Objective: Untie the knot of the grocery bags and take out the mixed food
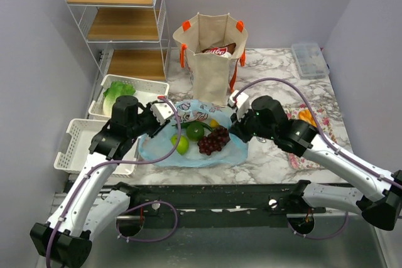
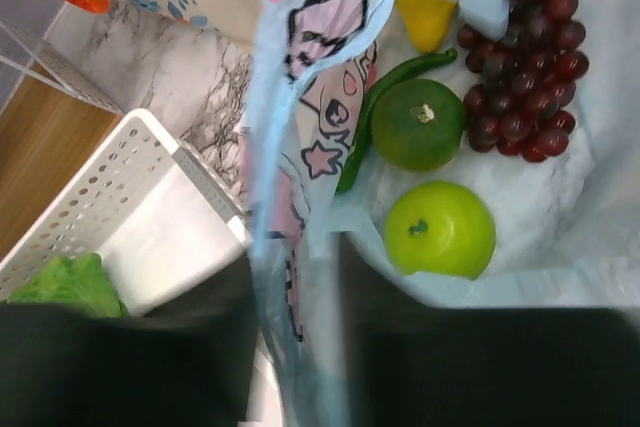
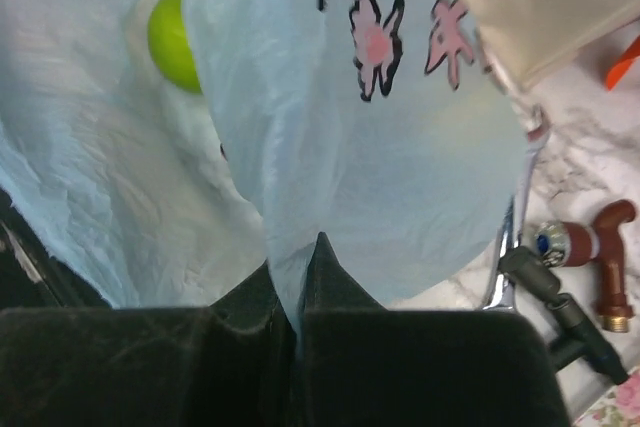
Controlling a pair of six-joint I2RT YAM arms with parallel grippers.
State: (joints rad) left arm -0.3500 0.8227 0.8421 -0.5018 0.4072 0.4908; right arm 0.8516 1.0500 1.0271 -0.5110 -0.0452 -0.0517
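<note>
Your left gripper (image 2: 295,277) is opening around, and your right gripper (image 3: 300,267) clamps, the rim of the plastic bag (image 1: 188,160), open mid-table around grapes (image 1: 213,140) and green fruits (image 1: 195,131); the canvas tote (image 1: 210,73) with a snack packet (image 1: 217,50) stands just behind, white baskets (image 1: 70,131) close at left.

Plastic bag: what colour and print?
The plastic bag is light blue with pink-and-black cartoon print; clearest in right wrist view.
</note>
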